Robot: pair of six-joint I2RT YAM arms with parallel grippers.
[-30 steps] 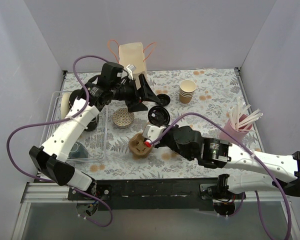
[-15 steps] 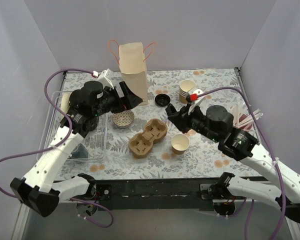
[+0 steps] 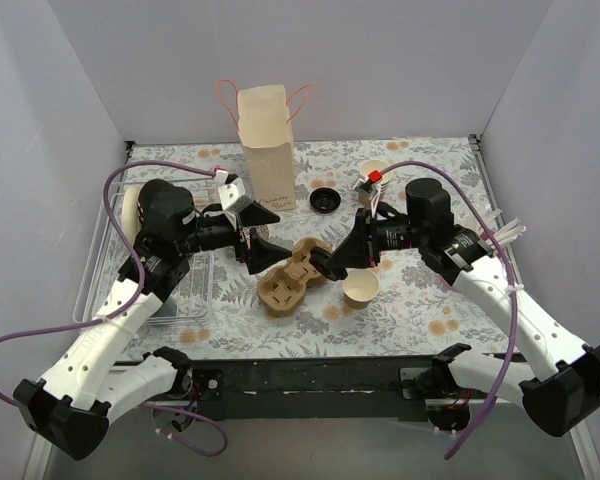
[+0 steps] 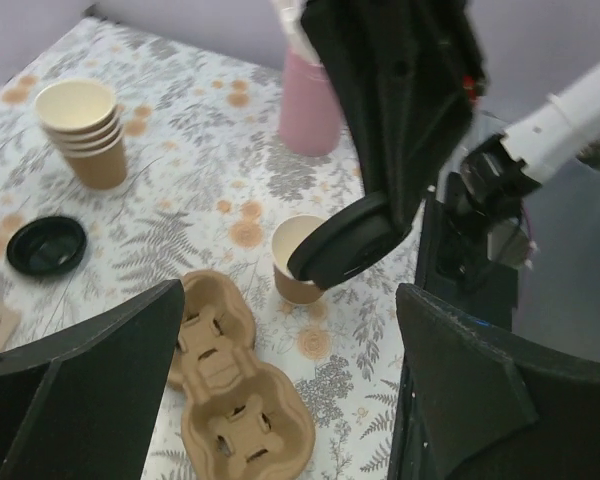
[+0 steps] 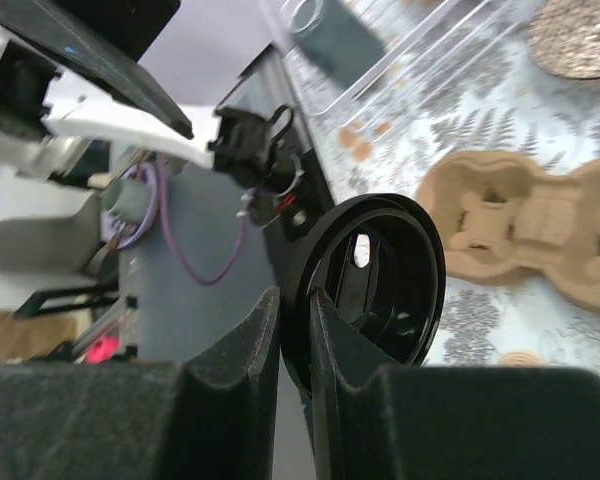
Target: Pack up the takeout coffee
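A single cream-tan paper cup [image 3: 361,288] stands lidless on the table, right of the brown pulp carrier [image 3: 295,275]; no lidded cup shows. My right gripper [image 3: 332,264] is shut on the rim of a round black lid [image 5: 375,275], held tilted just above and left of the cup. In the left wrist view the lid [image 4: 342,243] hides part of the cup [image 4: 292,272]. My left gripper [image 3: 263,250] is open and empty, hovering above the carrier's [image 4: 235,400] left side.
A paper bag [image 3: 265,140] stands at the back. A second black lid [image 3: 325,199] lies beside it. A stack of lidless cups [image 4: 83,135], a pink straw holder [image 4: 313,105] and a clear tray [image 3: 110,215] on the left are also there.
My right gripper has turned and moved a little with the black lid to just above the cup. My left gripper has moved from beside the bag to above the carrier.
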